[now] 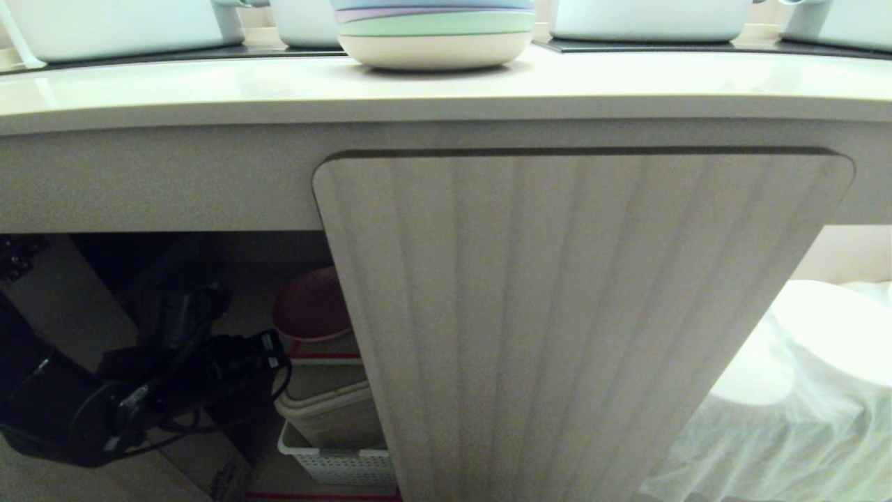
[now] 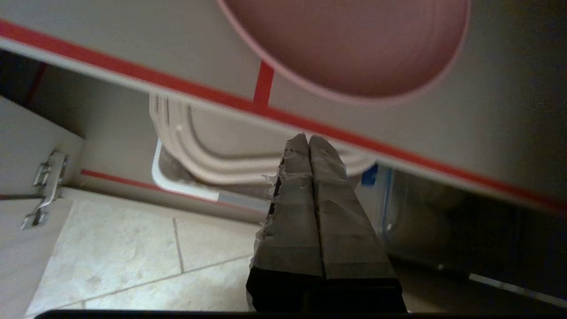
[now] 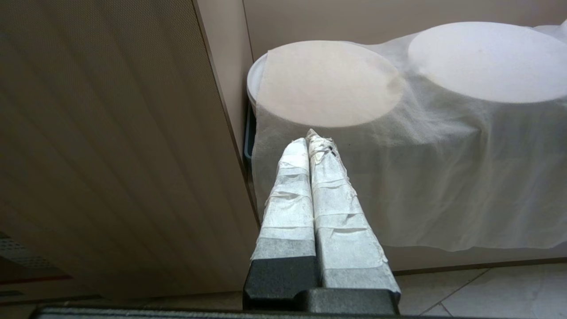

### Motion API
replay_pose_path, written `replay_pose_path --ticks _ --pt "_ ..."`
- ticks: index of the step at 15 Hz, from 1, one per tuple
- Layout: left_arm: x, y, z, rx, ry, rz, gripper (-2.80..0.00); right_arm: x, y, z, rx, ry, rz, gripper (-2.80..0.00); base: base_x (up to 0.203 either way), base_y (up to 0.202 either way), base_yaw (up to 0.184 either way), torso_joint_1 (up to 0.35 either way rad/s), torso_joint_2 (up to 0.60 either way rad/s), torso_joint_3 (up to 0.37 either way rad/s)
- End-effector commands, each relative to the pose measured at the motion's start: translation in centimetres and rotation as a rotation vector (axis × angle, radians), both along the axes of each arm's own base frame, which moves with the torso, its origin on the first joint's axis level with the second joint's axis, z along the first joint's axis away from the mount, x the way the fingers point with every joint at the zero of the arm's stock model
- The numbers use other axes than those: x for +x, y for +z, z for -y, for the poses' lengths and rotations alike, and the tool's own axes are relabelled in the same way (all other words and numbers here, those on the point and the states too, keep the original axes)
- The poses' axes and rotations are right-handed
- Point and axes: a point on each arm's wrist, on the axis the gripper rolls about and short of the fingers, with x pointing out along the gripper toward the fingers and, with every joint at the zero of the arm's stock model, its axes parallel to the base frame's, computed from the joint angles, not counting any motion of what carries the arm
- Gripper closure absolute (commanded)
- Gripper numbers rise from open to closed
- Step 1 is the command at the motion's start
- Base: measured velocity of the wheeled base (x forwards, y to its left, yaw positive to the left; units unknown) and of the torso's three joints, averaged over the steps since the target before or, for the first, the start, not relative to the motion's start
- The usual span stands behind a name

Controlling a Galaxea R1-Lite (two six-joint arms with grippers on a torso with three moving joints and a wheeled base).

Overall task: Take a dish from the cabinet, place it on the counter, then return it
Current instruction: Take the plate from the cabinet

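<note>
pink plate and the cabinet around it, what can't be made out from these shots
- Pink plate: head view, right side hidden behind the ribbed cabinet door; left wrist view, top cut off by the frame.
- Left gripper: head view, fingertips lost in the dark arm.
- Stacked trays in the white basket: contents hidden by the shelf and door.
- Stack of plates on the counter: top cut off.

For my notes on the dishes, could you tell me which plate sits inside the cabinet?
The single pink plate on the red-edged shelf; the pastel stack sits up on the counter.

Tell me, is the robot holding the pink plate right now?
No, nothing is held. The left tool is shut and empty, just short of the pink plate on the shelf. The right tool is shut and empty too.
</note>
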Motion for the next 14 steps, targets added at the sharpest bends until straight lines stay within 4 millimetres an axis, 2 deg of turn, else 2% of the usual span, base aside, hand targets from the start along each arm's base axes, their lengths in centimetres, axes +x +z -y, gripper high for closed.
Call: replay_pose_path --ticks 1,6,10,14 --pt "0.9 -0.5 0.1 -0.013 0.014 -0.007 0.0 0.0 0.0 0.0 0.0 -0.001 0.0 0.0 0.0 0.0 0.0 0.0 0.0 0.0" --pt "1.7 -0.9 0.2 -0.057 0.044 -0.004 0.0 0.0 0.0 0.0 0.0 -0.001 0.0 0.0 0.0 0.0 0.0 0.0 0.0 0.0" --pt "2.8 -1.4 0.3 -0.09 0.059 0.09 0.0 0.0 0.0 0.0 0.0 -0.001 0.0 0.0 0.0 0.0 0.0 0.0 0.0 0.0" --pt "2.9 -1.7 0.6 -0.096 0.054 0.087 0.0 0.0 0.0 0.0 0.001 -0.001 0.0 0.0 0.0 0.0 0.0 0.0 0.0 0.0"
